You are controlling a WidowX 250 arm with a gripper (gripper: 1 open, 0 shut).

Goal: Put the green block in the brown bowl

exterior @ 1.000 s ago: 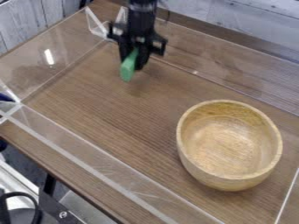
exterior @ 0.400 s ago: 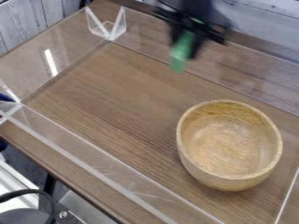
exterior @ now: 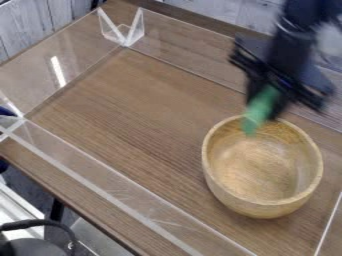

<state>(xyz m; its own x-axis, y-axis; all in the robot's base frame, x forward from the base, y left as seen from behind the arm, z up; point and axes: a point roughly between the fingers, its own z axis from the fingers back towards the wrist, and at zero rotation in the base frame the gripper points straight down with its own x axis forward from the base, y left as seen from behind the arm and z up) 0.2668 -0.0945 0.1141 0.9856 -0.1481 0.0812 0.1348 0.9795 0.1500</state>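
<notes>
The green block (exterior: 259,110) hangs tilted in the air, pinched at its upper end by my gripper (exterior: 271,93), which points down and is shut on it. The block's lower end hovers just over the far rim of the brown bowl (exterior: 262,166), a round tan wooden bowl at the right of the table with nothing showing inside it. The arm and gripper are motion-blurred.
A clear acrylic wall (exterior: 80,190) rings the wooden tabletop (exterior: 120,110), with a clear bracket (exterior: 120,28) at the far left corner. The table's front edge drops off at the lower left.
My gripper has carried the green block from the far left of the table rightward and toward the camera, ending above the bowl's far rim. The bowl has stayed put.
</notes>
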